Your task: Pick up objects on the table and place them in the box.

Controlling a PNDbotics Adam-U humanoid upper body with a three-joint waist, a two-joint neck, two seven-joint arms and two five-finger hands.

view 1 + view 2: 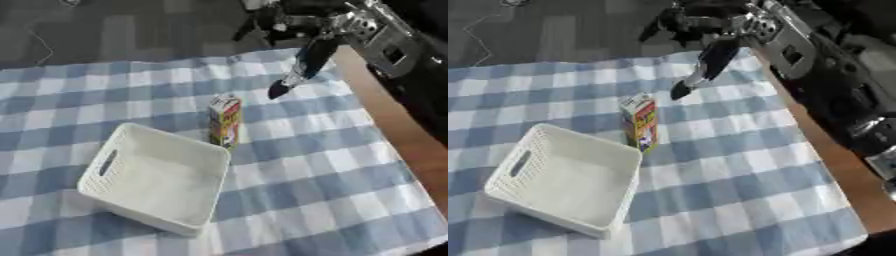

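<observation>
A white plastic box [103, 172] with a slotted handle sits on the blue-and-white checked cloth [315, 170], left of centre, with nothing inside. A small upright carton [225, 121], white, red and yellow, stands right beside the box's far right corner. My right hand [293, 24] comes in from the upper right above the far edge of the table. Its fingers hold nothing, and its long dark thumb hangs tilted in the air, its tip pointing down-left, beyond and to the right of the carton. My left hand shows in neither view.
The cloth ends at a bare wooden table edge [398, 125] on the right, where my right arm [815, 65] runs along it. Dark floor [131, 30] lies beyond the far edge. Open cloth lies right of and in front of the box.
</observation>
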